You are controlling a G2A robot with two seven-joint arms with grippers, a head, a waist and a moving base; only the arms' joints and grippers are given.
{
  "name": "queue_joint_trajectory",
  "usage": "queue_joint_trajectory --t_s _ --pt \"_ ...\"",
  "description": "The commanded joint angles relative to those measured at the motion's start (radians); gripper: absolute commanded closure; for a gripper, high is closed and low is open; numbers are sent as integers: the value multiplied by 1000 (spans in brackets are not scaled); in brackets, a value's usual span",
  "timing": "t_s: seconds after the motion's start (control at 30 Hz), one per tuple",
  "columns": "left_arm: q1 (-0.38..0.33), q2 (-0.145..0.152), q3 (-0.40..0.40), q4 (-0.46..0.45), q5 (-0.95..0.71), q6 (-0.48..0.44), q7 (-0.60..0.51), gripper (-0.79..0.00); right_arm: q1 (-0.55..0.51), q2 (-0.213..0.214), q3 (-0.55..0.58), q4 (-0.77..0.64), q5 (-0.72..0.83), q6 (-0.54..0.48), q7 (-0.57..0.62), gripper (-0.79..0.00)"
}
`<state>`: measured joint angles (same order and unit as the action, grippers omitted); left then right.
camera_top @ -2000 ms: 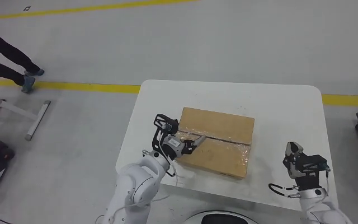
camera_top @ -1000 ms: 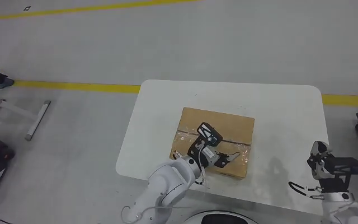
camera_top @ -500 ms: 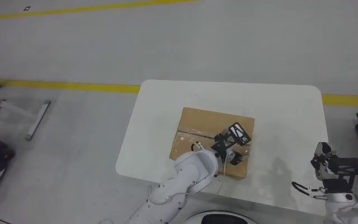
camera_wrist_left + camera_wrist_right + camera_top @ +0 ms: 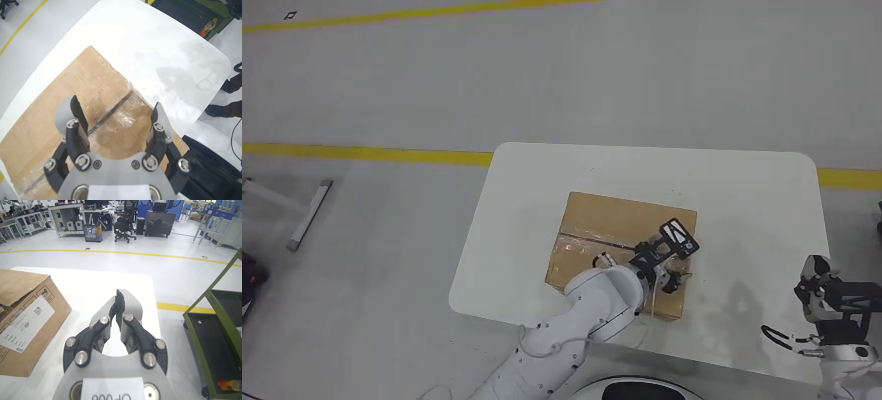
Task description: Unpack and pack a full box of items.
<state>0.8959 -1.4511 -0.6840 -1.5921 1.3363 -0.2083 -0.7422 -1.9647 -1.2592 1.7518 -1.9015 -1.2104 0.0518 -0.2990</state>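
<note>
The box (image 4: pixel 612 222), brown cardboard, lay at the centre of the top view on a white table (image 4: pixel 532 190). It was closed on top, with clear tape (image 4: pixel 121 121) wrinkled along its middle seam (image 4: pixel 111 110).

The left gripper (image 4: pixel 116 102) hung just above the lid at the box's right end, right of centre in the top view. Its fingers (image 4: pixel 79 113) were spread wide and held nothing, and the taped seam ran between them.

The right gripper (image 4: pixel 119 298) was in the lower right corner of the top view, over the table's edge and well apart from the box. Its fingers (image 4: pixel 130 302) were pressed together and empty.

By the look of it, the step in hand was opening the box, and unpacking had not begun. The next move likely called for lowering one fingertip onto the seam to break the tape, or catching a flap edge.
</note>
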Motion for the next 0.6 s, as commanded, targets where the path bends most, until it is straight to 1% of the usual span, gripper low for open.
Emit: queue_joint_trajectory --t_s 0.0,0.1,0.17,0.27,0.4,0.47,0.5,0.53,0.57 --pt "-3 -3 -1 14 -2 10 -5 -486 1 -1 -2 1 -1 0 0 0" --pt "-6 -9 1 34 5 28 -13 -388 2 -3 -4 1 -6 -1 1 0" --pt "-12 -12 8 37 40 40 -22 -388 3 -4 -5 2 -7 -1 3 0" --pt "-7 -17 10 36 40 45 -26 -428 6 -6 -6 3 -10 -3 4 0" --pt "-4 -21 4 36 34 46 -35 -363 9 -8 -6 5 -11 -5 4 0" --pt "-3 -23 0 35 36 46 -39 -246 11 -9 -6 6 -11 -6 5 0" --pt "-2 -23 -2 32 40 46 -40 -206 12 -9 -6 7 -12 -6 5 0" --pt "0 -23 -5 30 42 45 -41 -132 12 -10 -6 7 -12 -7 6 0" --pt "2 -24 -7 28 44 45 -42 -37 13 -10 -7 7 -13 -7 6 0"
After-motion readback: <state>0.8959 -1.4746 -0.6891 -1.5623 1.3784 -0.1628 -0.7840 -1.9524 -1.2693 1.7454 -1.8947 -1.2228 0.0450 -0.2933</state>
